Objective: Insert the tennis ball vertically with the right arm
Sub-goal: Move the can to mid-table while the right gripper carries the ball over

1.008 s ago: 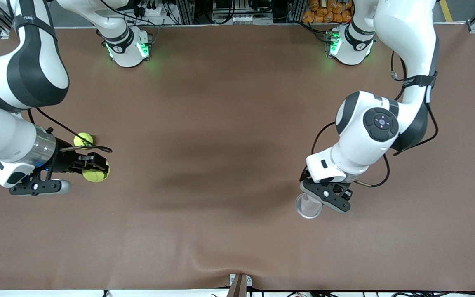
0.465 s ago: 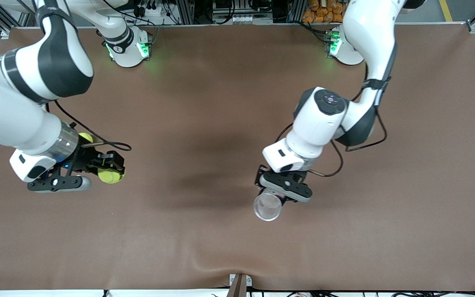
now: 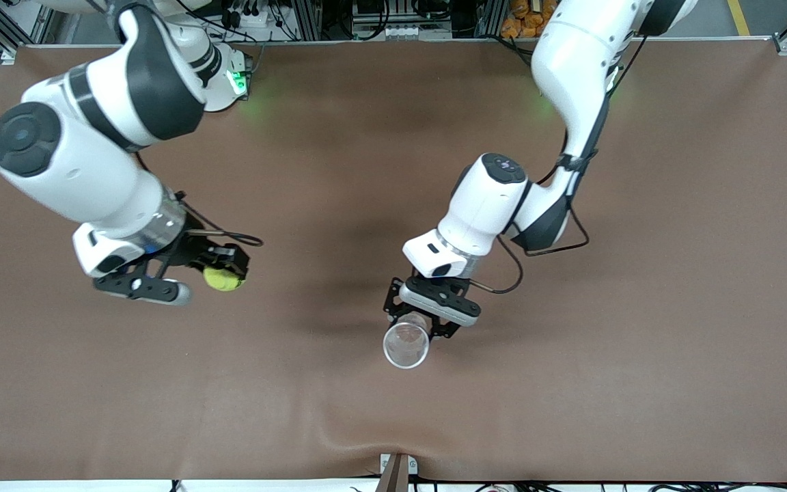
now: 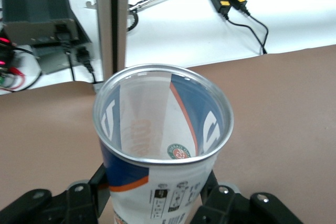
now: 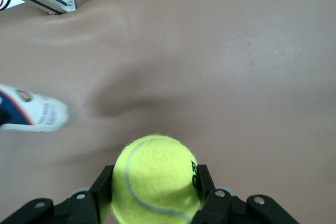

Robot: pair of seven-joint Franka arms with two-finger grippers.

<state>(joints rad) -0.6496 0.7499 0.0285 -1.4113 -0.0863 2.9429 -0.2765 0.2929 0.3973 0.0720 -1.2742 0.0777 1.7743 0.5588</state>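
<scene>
Front view: your right gripper (image 3: 221, 272), clamped on the tennis ball (image 3: 223, 278), must center over the can (image 3: 406, 344) (gripped upright by the left gripper (image 3: 423, 318)) before lowering.

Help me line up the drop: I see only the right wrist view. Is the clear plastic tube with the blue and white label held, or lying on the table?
Observer: Held. The left gripper is shut on the clear plastic tube, jaws on its lower part.
Operator: Is its mouth open?
Observer: Yes, its metal-rimmed mouth faces up; no ball shows inside.
Operator: Is my ball over it?
Observer: No. The yellow tennis ball in the right gripper is apart from it, toward the right arm's end of the brown table.
</scene>
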